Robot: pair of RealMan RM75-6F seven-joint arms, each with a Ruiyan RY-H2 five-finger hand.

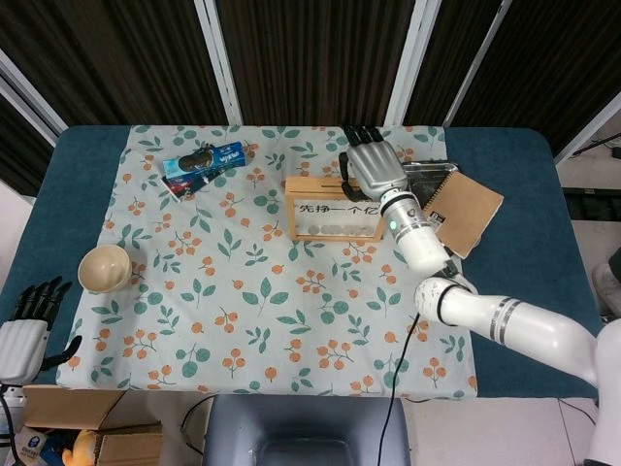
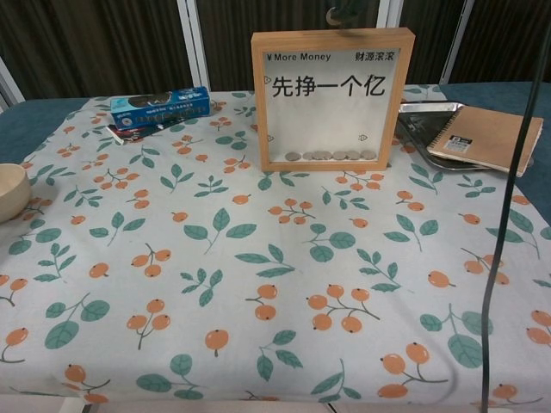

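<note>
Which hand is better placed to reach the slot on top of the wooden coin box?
The right hand. It hovers directly over the top edge of the wooden coin box, while the left hand sits off the table's near left corner, beyond the small bowl.

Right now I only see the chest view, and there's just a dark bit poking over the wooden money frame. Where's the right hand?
Observer: The right hand hovers over the top edge of the wooden-framed coin box, its back facing up.
Operator: And the left hand?
Observer: The left hand is off the floral tablecloth, beside the table's left edge near the front corner, fingers apart, holding nothing.
</note>
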